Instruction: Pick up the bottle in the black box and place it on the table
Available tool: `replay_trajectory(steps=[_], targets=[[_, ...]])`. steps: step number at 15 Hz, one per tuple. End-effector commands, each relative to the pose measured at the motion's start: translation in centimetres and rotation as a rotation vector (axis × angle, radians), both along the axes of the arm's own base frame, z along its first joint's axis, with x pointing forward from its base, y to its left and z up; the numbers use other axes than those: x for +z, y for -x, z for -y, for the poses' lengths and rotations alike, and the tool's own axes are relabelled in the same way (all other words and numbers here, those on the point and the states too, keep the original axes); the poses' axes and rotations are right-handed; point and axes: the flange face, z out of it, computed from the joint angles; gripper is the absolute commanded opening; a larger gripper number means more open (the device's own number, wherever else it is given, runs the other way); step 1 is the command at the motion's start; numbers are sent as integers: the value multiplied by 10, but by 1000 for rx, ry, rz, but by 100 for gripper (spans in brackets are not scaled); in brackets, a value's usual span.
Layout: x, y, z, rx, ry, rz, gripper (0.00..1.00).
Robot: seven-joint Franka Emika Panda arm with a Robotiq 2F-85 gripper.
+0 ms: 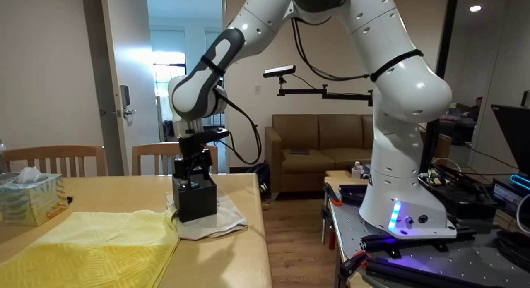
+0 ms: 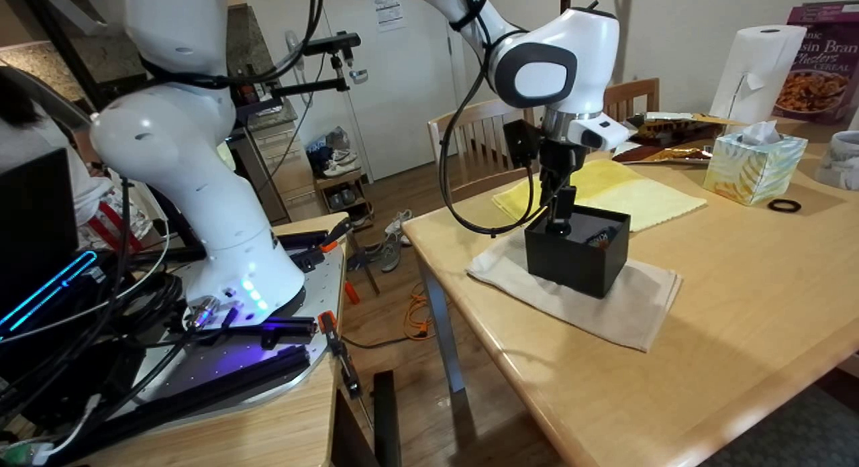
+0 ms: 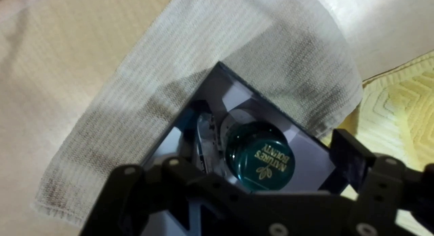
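Inside the black box (image 2: 567, 269), open at the top, sat the Nature's Bounty bottle (image 3: 266, 164), dark green cap end up, gold lettering readable. Exact tilt was hard to judge. Beside it, also within the black box, was a clear plastic item (image 3: 207, 141) with dark print, too blurred to identify.

Directly above the black box, the gripper (image 3: 260, 154) pointed down, jaws spread wide; in the wrist view the bottle's cap showed in the gap between them. One jaw appeared close to the rim of the black box, contact unclear. A white Panda arm (image 1: 381, 39) hung bent over the black box.

Under the black box was a folded beige cloth (image 2: 631, 313), itself on the light wooden table (image 2: 751, 306). Near the black box, a yellow quilted cloth (image 1: 95, 255) lay flat on the same table. Farther from the black box, past the yellow quilted cloth, were a leaf-patterned tissue box (image 2: 755, 168) and a black ring (image 2: 782, 210).

Well apart from the black box, in an exterior view, stood an upright paper towel roll (image 2: 758, 78) and a Bran Clusters cereal box (image 2: 815, 94). Behind the black box, in an exterior view, was a wooden chair (image 1: 153, 150); a brown couch (image 1: 339, 133) stood well apart from it.
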Motion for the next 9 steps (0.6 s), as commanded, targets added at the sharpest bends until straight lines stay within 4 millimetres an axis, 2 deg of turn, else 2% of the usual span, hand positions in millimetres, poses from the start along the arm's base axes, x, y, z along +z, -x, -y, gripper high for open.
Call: replay_trajectory(steps=[1, 2, 3, 8, 9], targets=[[-10, -7, 1, 9, -55, -32, 100], [-9, -8, 1, 6, -59, -37, 75], [-7, -8, 1, 6, -62, -38, 74], [5, -13, -1, 6, -65, -48, 41], [6, -14, -1, 5, -66, -46, 84]])
